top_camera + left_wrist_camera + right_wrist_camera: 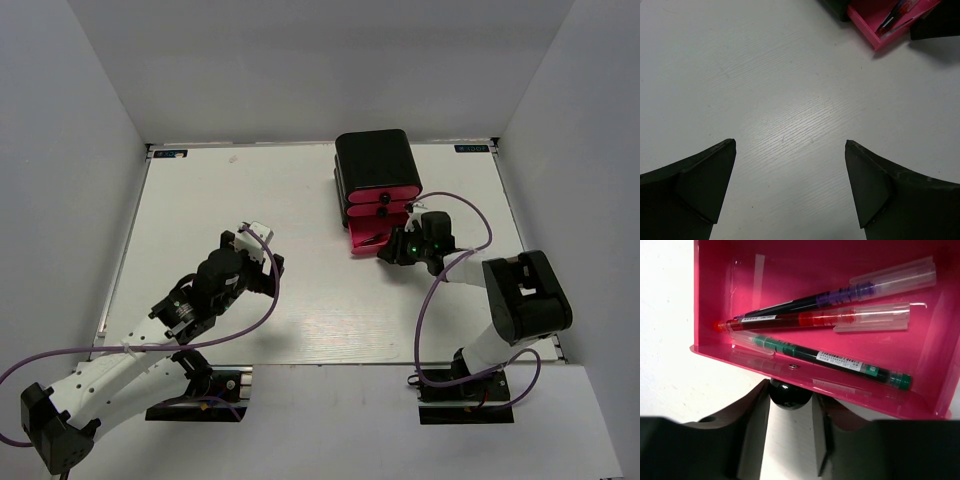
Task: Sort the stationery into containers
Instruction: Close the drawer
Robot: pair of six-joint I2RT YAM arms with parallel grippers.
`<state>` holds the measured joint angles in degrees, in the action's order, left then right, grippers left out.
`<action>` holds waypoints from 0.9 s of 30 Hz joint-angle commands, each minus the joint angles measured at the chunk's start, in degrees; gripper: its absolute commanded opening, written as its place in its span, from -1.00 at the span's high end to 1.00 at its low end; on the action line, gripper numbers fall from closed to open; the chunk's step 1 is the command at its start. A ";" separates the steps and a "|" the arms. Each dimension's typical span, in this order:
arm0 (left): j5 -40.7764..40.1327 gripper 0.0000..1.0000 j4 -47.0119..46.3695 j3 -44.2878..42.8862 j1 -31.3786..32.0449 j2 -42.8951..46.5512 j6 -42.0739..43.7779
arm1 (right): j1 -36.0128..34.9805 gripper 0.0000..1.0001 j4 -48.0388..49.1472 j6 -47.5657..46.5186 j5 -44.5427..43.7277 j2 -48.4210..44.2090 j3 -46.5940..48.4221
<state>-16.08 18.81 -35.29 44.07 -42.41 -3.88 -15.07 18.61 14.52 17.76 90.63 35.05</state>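
The glossy black case [374,158] stands at the back right with three pink drawers. The upper two drawers [381,202] are shut. The bottom drawer [368,238] is pulled out; in the right wrist view its floor [790,275] holds a purple pen [840,294], a red pen [810,320] and a green pen [840,361]. My right gripper [790,396] is shut on that drawer's black knob [788,392]; it also shows in the top view [405,245]. My left gripper [790,150] is open and empty over bare table [254,254]. The eraser and markers are out of view.
The white table [250,190] is walled on three sides. In the left wrist view the open drawer's corner [865,27] and my right gripper's dark body [940,22] show at the top right. Purple cables loop beside both arms.
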 commanded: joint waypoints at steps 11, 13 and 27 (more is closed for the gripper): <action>-0.54 -0.99 -1.05 0.48 -0.13 0.67 0.89 | 2.32 0.48 17.23 10.95 1.75 -0.63 -2.27; -0.54 -0.99 -1.05 0.48 -0.13 0.67 0.89 | 2.41 0.48 20.13 12.98 2.02 0.59 -2.35; -1.06 -0.99 -1.05 0.48 -0.13 -1.00 0.89 | 3.56 0.45 31.75 20.10 2.99 11.67 2.48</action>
<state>-16.16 18.81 -35.18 44.07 -43.40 -3.42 -12.05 42.26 31.94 21.15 101.23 35.27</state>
